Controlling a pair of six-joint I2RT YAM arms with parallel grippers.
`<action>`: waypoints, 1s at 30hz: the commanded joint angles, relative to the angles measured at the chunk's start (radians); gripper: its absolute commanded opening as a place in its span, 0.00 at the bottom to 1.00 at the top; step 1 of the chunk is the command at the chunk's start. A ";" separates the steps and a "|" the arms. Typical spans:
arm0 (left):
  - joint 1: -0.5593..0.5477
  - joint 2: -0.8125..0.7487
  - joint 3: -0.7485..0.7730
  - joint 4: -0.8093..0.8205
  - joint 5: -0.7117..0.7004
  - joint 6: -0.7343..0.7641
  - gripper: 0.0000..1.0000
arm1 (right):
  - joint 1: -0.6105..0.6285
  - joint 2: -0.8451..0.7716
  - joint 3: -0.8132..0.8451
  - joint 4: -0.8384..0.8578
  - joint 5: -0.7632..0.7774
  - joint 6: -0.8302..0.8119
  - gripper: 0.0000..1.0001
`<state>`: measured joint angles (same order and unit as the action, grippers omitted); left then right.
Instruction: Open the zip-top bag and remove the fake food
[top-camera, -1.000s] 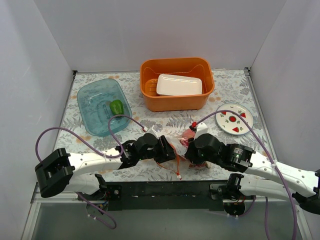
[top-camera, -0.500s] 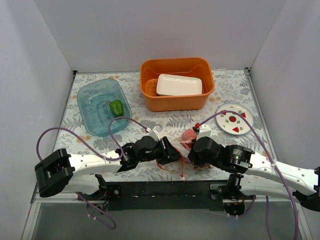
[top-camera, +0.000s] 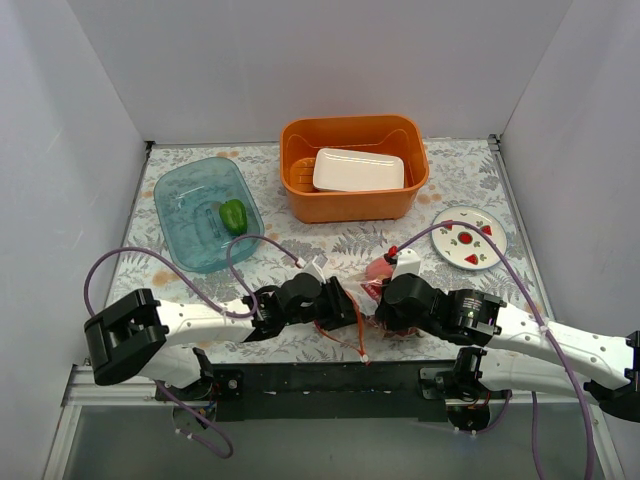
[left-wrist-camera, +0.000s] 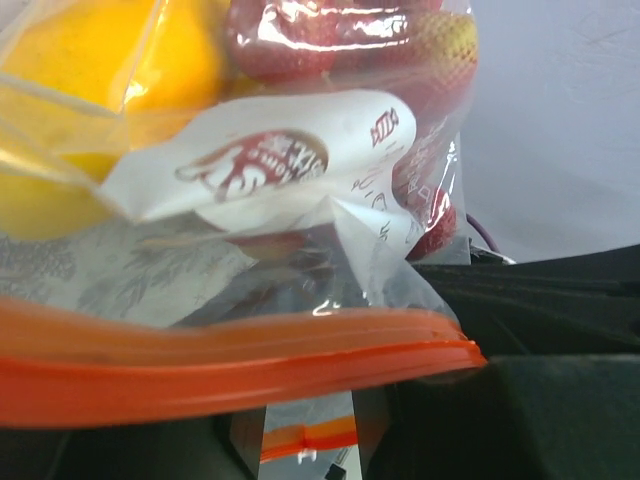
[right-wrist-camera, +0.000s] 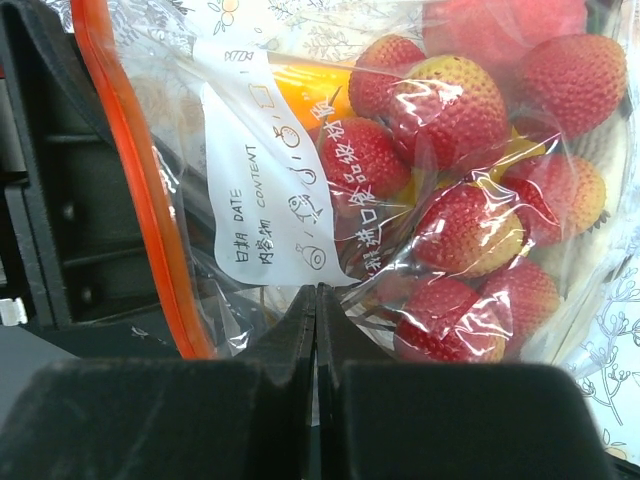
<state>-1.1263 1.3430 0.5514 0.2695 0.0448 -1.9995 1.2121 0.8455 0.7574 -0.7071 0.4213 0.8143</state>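
From above, the bag lies on the table near its front edge, bunched between the left gripper and the right gripper, which nearly meet over it. One green pepper sits apart in the teal tray. Compared with a second ago, the left arm has swung further toward the middle, the two wrists stand closer together, and less of the bag shows between them. The left wrist view is filled by clear film, with the orange zip strip running across just above the dark fingers. Whether they clamp it or only lie against it cannot be told. Behind the film sits the fake food, red strawberries and a yellow piece. In the right wrist view the fingertips are pressed together, and creases in the film running to them suggest a thin fold is pinched just below the white label. The film looks light, limp and slippery, likely to slide out of a shallow pinch. The stiffer zip strip is probably the better hold, one lip for each gripper.
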 joint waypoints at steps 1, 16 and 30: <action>-0.004 0.028 0.062 0.000 -0.028 -0.104 0.31 | 0.004 -0.006 0.042 0.009 0.039 0.010 0.09; -0.004 -0.011 0.061 -0.074 -0.029 -0.091 0.00 | -0.008 -0.100 0.043 -0.178 0.200 0.063 0.63; -0.004 -0.106 0.033 -0.263 -0.033 -0.012 0.00 | -0.301 -0.126 -0.154 0.187 -0.075 -0.126 0.69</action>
<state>-1.1275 1.2995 0.5953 0.0761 0.0307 -2.0048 0.9745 0.6899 0.6392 -0.7033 0.4736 0.7483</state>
